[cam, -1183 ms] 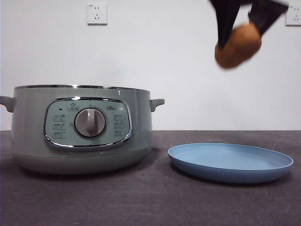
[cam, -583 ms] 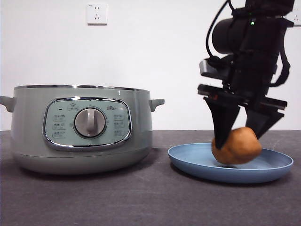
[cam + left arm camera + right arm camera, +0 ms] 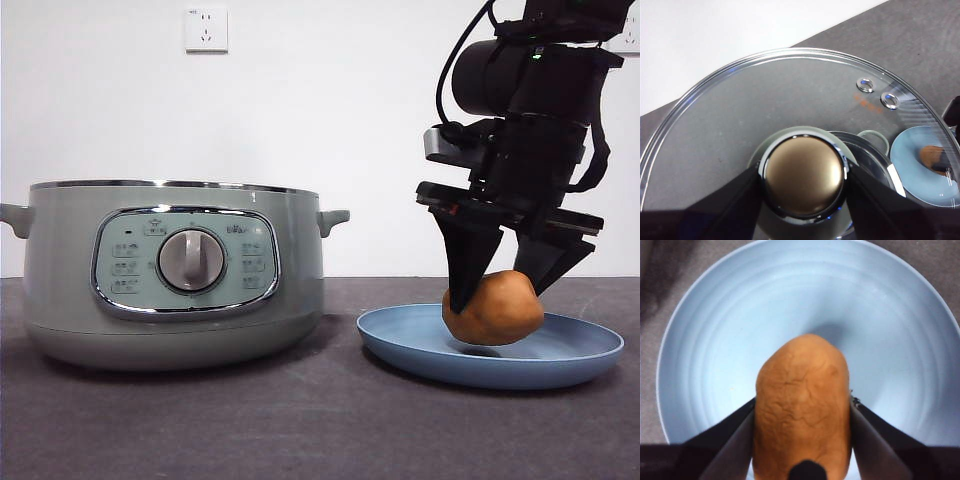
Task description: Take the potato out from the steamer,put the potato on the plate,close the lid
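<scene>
My right gripper [image 3: 505,295] is shut on the orange-brown potato [image 3: 493,310], one jaw on each side, and holds it down in the light-blue plate [image 3: 430,350]. The right wrist view shows the potato [image 3: 802,410] between the jaws over the middle of the plate [image 3: 715,340]. The sage-green steamer [image 3: 170,270] stands open at the left. My left gripper [image 3: 804,185] is shut on the knob [image 3: 804,172] of the glass lid [image 3: 765,100] and holds it high, out of the front view. Through the glass I see the steamer [image 3: 867,155], the plate [image 3: 910,160] and the potato [image 3: 932,155] below.
The dark table [image 3: 320,430] runs in front of the steamer and plate. A white wall with a socket [image 3: 206,30] stands behind. The right arm's black body [image 3: 530,120] rises above the plate.
The right gripper came down with the potato from high above the plate to the plate, then shifted it slightly left. The steamer and plate have not moved.
</scene>
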Robot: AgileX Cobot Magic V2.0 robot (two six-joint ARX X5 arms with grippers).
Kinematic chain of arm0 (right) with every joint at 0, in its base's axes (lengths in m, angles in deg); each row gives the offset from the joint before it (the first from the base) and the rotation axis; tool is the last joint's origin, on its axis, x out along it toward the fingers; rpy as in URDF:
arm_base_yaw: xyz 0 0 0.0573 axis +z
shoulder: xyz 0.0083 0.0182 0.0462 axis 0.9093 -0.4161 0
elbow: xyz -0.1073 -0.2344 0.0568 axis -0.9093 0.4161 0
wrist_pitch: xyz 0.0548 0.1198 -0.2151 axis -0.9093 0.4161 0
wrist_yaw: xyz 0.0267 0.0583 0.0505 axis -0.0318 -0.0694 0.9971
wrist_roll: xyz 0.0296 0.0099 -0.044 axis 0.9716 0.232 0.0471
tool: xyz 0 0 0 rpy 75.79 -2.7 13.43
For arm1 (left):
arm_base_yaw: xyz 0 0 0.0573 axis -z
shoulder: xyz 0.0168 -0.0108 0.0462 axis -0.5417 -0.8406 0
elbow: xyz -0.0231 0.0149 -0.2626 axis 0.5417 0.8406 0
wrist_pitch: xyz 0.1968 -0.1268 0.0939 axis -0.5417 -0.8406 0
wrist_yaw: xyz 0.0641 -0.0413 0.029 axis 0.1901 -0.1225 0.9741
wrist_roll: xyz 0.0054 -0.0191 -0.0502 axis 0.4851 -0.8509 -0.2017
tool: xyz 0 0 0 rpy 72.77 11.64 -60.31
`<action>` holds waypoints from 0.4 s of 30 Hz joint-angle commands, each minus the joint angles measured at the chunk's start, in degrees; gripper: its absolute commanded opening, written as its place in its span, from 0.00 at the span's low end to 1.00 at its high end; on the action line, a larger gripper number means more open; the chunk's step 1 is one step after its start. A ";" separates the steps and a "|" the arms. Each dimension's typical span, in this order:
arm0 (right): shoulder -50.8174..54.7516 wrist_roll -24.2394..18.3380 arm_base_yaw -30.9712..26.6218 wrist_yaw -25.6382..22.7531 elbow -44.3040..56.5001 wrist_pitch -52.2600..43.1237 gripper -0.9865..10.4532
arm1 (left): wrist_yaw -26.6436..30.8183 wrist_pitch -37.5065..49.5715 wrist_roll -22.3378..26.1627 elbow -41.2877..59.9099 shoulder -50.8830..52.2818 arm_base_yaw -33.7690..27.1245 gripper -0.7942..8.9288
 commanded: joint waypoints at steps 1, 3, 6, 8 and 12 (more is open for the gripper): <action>-0.98 -0.13 0.07 -0.07 0.46 -0.15 0.08 | -0.70 -2.80 0.07 -0.79 0.28 0.00 0.07; -1.01 -0.28 0.04 -0.09 0.46 -0.11 0.08 | -1.07 -2.80 0.07 -0.79 0.28 0.02 0.07; -1.29 -1.16 0.04 -0.31 0.46 -0.31 0.08 | -1.07 -2.80 0.07 -0.79 0.28 0.02 0.07; -1.66 -1.22 0.04 -0.31 0.46 -0.31 0.08 | -1.07 -2.80 0.07 -0.79 0.28 0.02 0.07; -2.36 -1.33 0.04 -0.28 0.46 -0.24 0.08 | -1.07 -2.80 0.07 -0.79 0.28 0.00 0.07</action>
